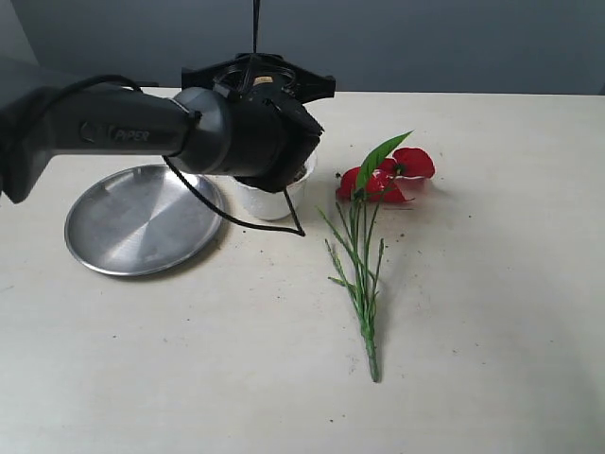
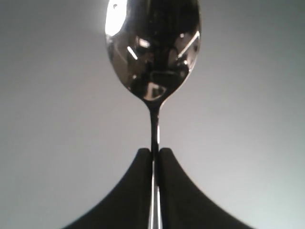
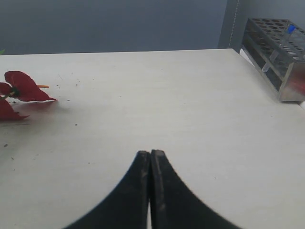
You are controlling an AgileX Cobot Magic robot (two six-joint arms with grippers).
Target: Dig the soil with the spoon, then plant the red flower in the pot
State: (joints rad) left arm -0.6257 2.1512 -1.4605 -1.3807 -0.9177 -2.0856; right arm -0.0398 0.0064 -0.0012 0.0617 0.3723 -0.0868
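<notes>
Right up close, the big dark left arm [image 1: 142,132], reaching in from the left and covering most of the pot [image 1: 272,203]. At its end, the left gripper [image 2: 156,151], pinched almost fully closed on the thin handle of the spoon [image 2: 152,47]. Shiny spoon bowl out in front of a plain grey background, with no dirt on it to see. Small white pot behind the arm, near the middle of the counter [image 1: 473,359]. No way to see the soil here, hidden by the arm, likely inside the pot. Just left of the pot, a round steel plate [image 1: 142,219]. To the right of the pot, near but not touching, the red flower [image 1: 386,178], lying flat, petals toward the back, long green stems toward the front. Right gripper [image 3: 150,153] closed tight, holding nothing, low over the counter, with the red petals off to one side. Far off by the counter's edge, a rack [image 3: 279,52] for little tubes. Looks like the digging step, with the spoon gripped but not yet in the soil. Next: tip the spoon bowl down into the pot, scoop out a small hole, and keep a firm pinch on that slim handle. Go gently, to keep the pot from tipping over. Counted: one spoon, one pot, one red flower, one plate, one rack, two grippers.
</notes>
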